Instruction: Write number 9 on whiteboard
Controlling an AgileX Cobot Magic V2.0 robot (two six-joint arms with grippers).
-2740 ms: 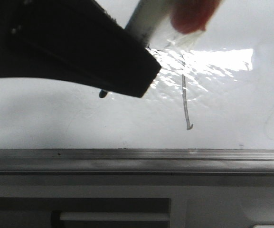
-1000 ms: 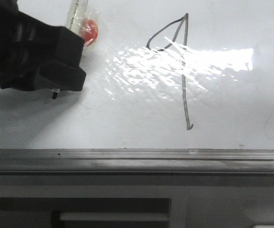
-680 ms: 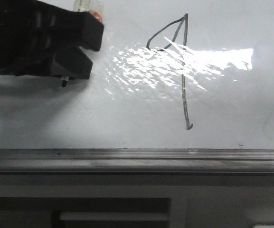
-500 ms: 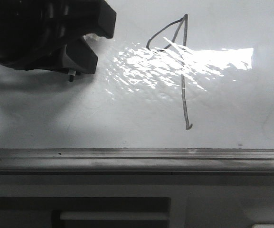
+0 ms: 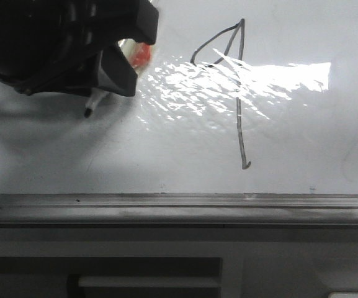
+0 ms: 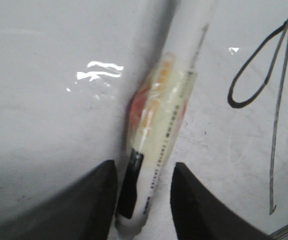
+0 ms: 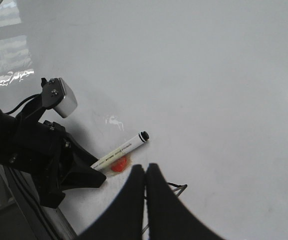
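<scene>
The number 9 (image 5: 231, 87) is drawn on the whiteboard (image 5: 303, 136) — pointed loop on top, straight stem ending in a small hook near the grey edge rail (image 5: 179, 202). To its left, the left gripper (image 6: 144, 200) is clamped on a white marker (image 6: 158, 140) — tip just above the board. The right gripper (image 7: 144, 182) hangs apart, fingers pressed together, holding nothing.

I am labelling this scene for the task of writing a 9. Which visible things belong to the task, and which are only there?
Belong to the task:
- number 9
- whiteboard
- marker
- left gripper holding the marker

Only there:
- right gripper, shut, holding nothing
- grey edge rail
</scene>
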